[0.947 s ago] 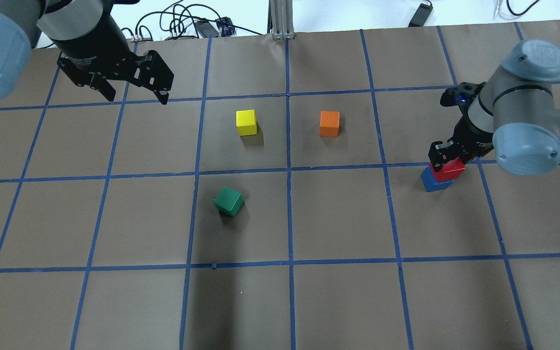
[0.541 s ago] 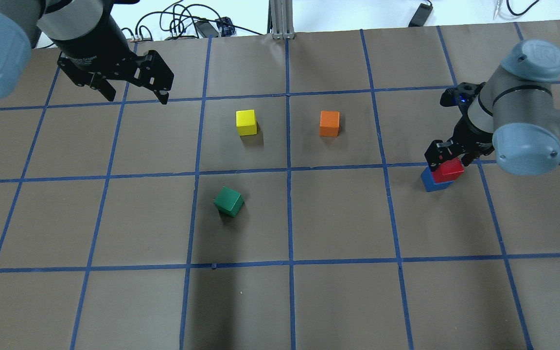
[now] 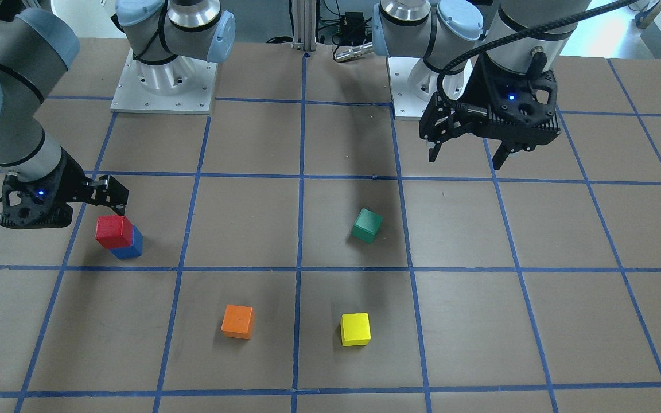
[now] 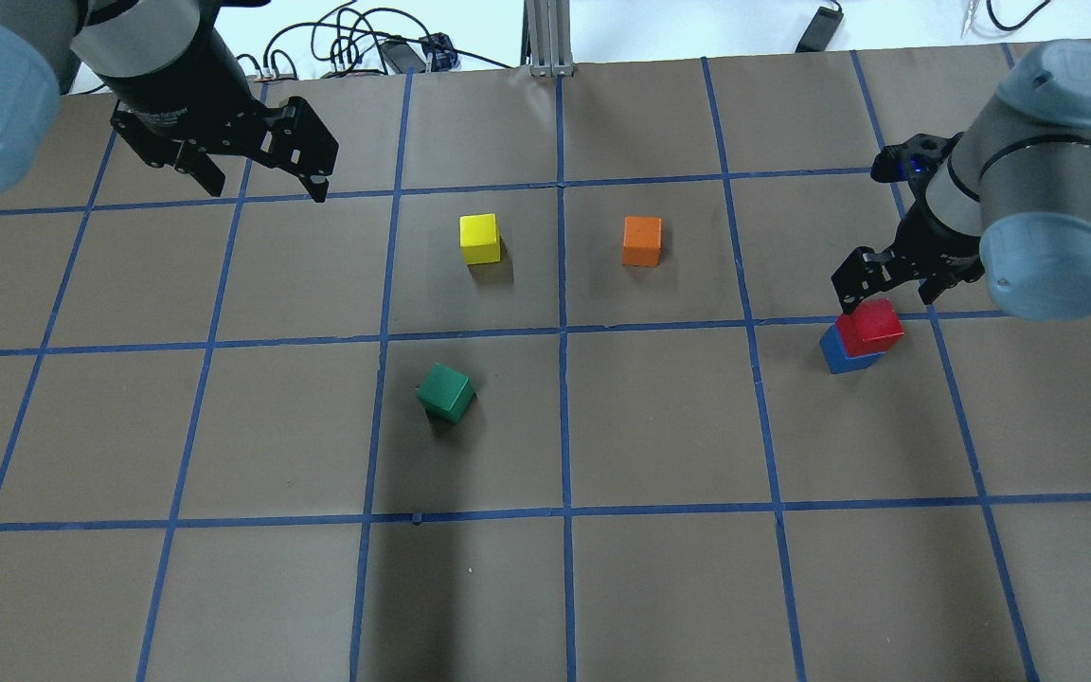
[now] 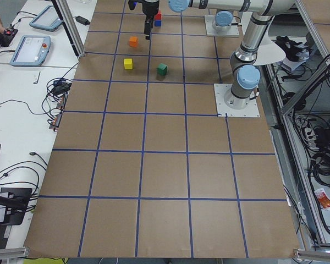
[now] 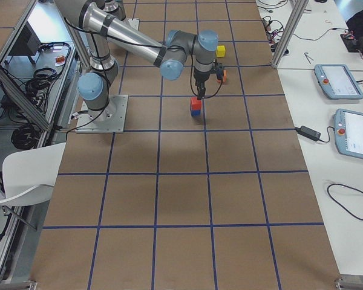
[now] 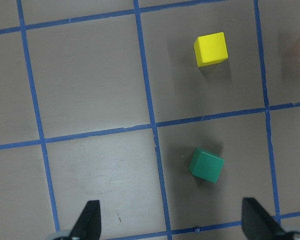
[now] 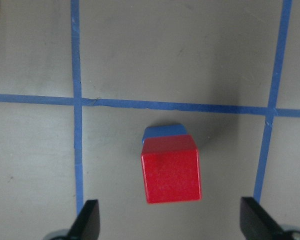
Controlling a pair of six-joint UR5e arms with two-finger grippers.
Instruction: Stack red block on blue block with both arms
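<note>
The red block [image 4: 870, 327] sits on top of the blue block [image 4: 839, 355] at the right of the table, slightly offset and turned. The stack also shows in the front view, red block [image 3: 113, 231] on blue block [image 3: 132, 248], and in the right wrist view, red block [image 8: 171, 172] over blue block [image 8: 162, 131]. My right gripper [image 4: 889, 287] is open and empty, lifted just above and behind the stack, its fingers [image 8: 87, 222] wide of the red block. My left gripper [image 4: 266, 185] is open and empty, held high over the far left of the table.
A green cube [image 4: 446, 392] lies turned near the table's middle. A yellow cube [image 4: 479, 238] and an orange cube [image 4: 641, 241] stand farther back. The left wrist view looks down on the green cube [image 7: 206, 165] and the yellow cube [image 7: 210, 48]. Blue tape lines grid the brown table.
My right gripper has let go of the red block and risen up and back off it. The red block stays on the blue block. The left arm has not moved.
</note>
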